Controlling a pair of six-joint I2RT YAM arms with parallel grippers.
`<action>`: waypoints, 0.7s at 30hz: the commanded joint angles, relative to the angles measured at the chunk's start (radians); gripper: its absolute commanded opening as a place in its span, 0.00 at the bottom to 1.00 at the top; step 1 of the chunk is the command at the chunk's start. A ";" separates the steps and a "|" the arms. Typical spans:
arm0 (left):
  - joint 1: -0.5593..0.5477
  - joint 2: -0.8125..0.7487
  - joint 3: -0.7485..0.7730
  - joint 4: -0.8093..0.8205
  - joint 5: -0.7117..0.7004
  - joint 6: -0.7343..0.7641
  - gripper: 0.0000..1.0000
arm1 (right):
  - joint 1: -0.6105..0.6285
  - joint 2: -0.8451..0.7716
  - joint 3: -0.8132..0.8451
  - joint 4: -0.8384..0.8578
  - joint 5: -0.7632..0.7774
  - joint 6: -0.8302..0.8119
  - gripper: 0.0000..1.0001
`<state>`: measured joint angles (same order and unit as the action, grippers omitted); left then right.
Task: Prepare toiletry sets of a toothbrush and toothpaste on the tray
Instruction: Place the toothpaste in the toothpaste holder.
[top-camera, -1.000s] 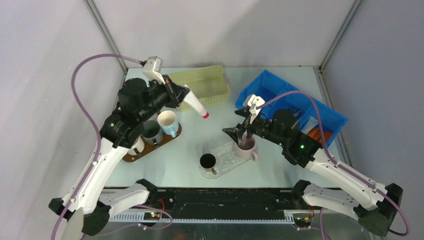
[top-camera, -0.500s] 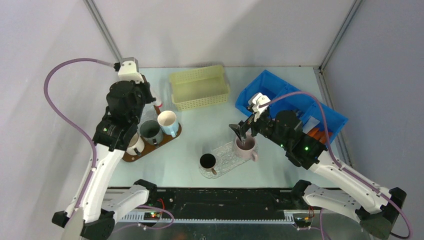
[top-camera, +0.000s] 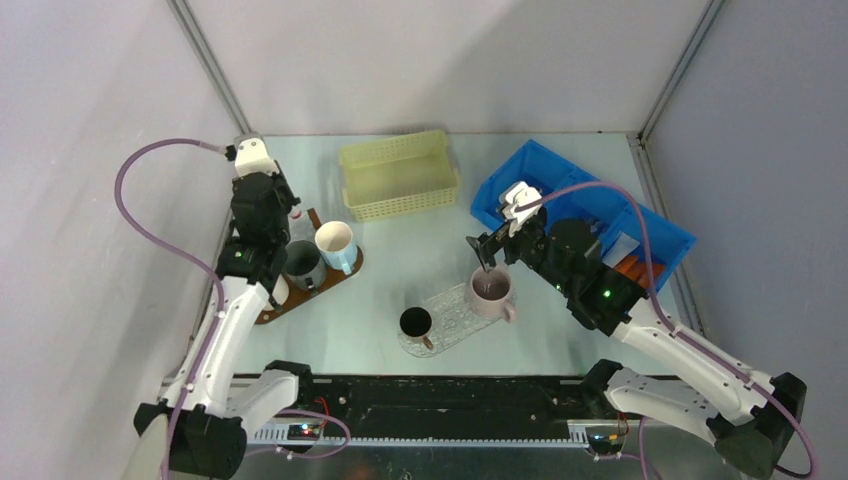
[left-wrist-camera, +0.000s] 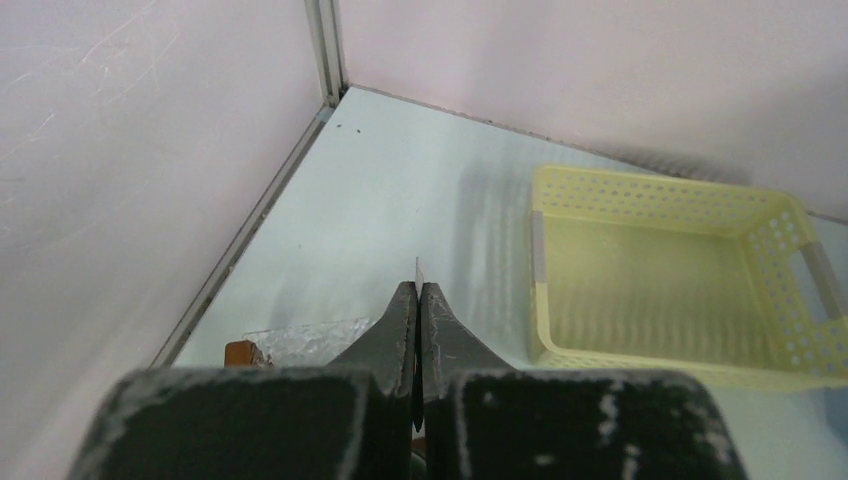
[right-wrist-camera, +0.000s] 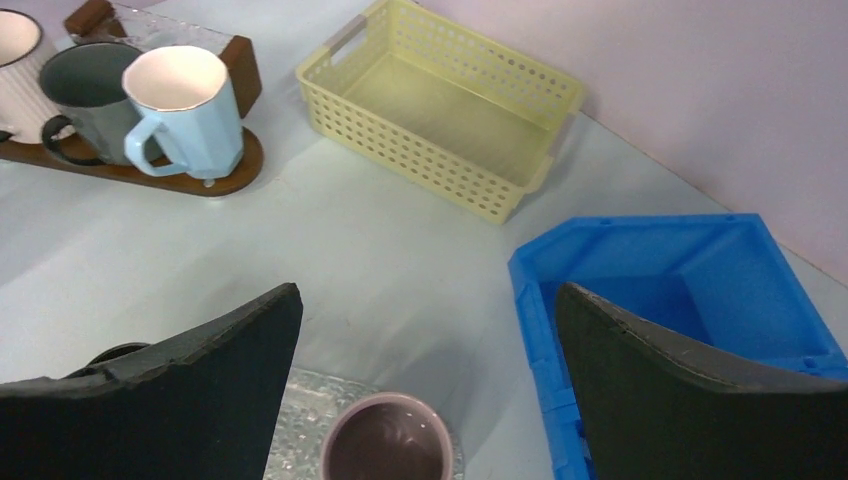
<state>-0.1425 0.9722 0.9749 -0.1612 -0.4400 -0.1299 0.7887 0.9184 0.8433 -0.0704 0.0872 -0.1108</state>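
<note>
**Step in hand.** Stocking the mugs with sets, as judged from the layout.
- Left gripper (left-wrist-camera: 417, 292): clamped shut on a thin pale edge, taken to be the flat end of the tube (left-wrist-camera: 417, 266). It hangs over the far end of the wood tray (top-camera: 258, 312), beside a clear item there. The rest of the tube is hidden under the wrist.
- Right gripper (top-camera: 485, 250): spread wide and holding nothing. It hovers well above the pink mug (top-camera: 492, 292), which stands on the clear tray (top-camera: 450, 318). What is inside that mug cannot be made out.
- Orange tubes (top-camera: 632, 268): lying in the blue bin (top-camera: 560, 180).
- Basket (top-camera: 400, 175): on the counter (top-camera: 400, 250), with nothing visible in it.

**Next move calls for.**
- Left: lower the tube straight into its receptacle, then let go.
- Right: probably reach back to the bin for another piece.

**Change from a second ago.**
- Left arm: it held the tube out toward the basket with the red cap in plain view. It has since swung back to the wood tray's far corner.
- Right gripper: it was high above the pink mug, not fully spread. It is now at about the same height and fully spread.
- Mugs, trays, basket and bin: unmoved.
</note>
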 joint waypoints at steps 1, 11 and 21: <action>0.036 0.033 -0.025 0.228 -0.006 0.005 0.00 | -0.029 0.030 -0.006 0.105 0.029 -0.035 0.99; 0.059 0.089 -0.130 0.355 0.024 0.000 0.00 | -0.140 0.064 -0.006 0.119 -0.013 -0.010 0.99; 0.060 0.102 -0.194 0.401 -0.003 -0.008 0.00 | -0.242 0.048 -0.006 0.084 -0.071 0.005 0.99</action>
<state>-0.0921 1.0801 0.7864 0.1375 -0.4168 -0.1314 0.5774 0.9817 0.8360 -0.0055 0.0486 -0.1188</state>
